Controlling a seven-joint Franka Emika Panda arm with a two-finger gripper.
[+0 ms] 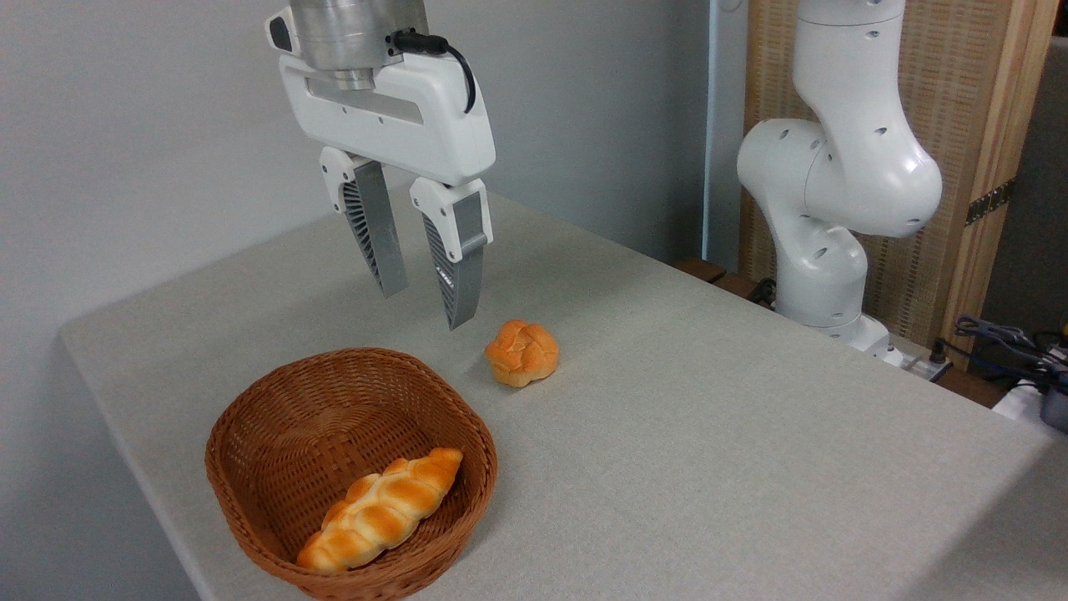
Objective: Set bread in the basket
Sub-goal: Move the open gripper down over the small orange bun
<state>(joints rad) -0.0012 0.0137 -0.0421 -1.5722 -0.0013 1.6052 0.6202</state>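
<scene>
Basket [250,501] rim cropped (bottom edge)

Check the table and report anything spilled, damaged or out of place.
Nothing stands out. The round bun sits intact on the table, outside the basket; the braided loaf lies inside it. The gripper hangs empty above.

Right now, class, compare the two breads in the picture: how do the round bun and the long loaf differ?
Shape: the bun is small, round and knotted; the braided loaf is long and narrow.
Place: the bun sits on the bare table; the loaf lies inside the wicker basket, leaning against its near wall.
Colour: the bun is deeper orange; the loaf shows paler seams.
Both are golden and glossy, and the claw touches neither.
</scene>
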